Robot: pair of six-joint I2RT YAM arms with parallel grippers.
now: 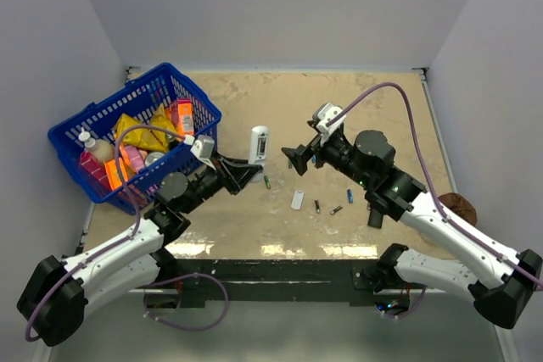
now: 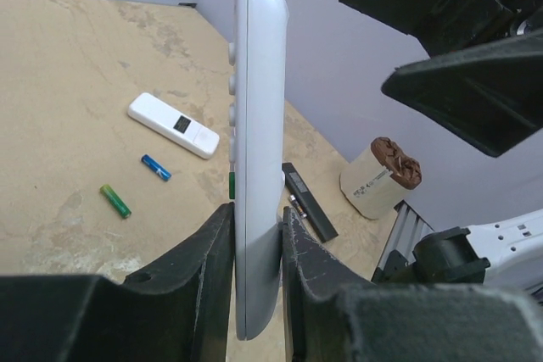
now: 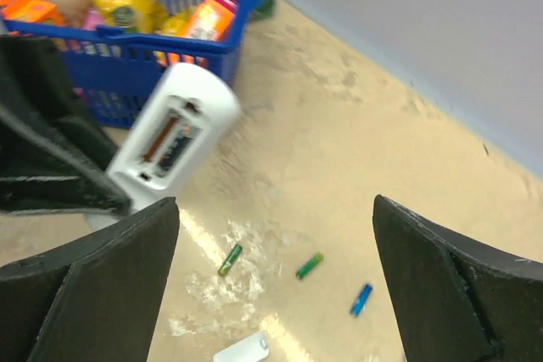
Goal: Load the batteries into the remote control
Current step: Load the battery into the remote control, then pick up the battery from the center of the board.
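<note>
Standing upright near the blue basket [image 1: 81, 125], the remote control [image 3: 174, 142] is pinched low on its body by my left tool [image 2: 257, 218]. Its open battery bay is turned toward my right tool [image 1: 299, 158], whose fingers are spread wide and carry nothing. The bay is blurred from the right wrist, so I cannot tell whether any cell sits in it. The batteries [image 3: 310, 264] lie loose on the surface [image 1: 382, 108] below and between the two arms: green ones nearest the remote, a blue one farther out, two darker ones nearer the right arm. A wider white remote [image 2: 173, 125] with a dark window and a black remote [image 2: 310, 205] lie on the same surface. I judge the step in hand to be fetching a cell, with loading not yet under way. The next move calls for lowering my right tool over one battery, closing across its thin body, and minding its polarity before presenting it to the bay, with the left holding the remote steady.
</note>
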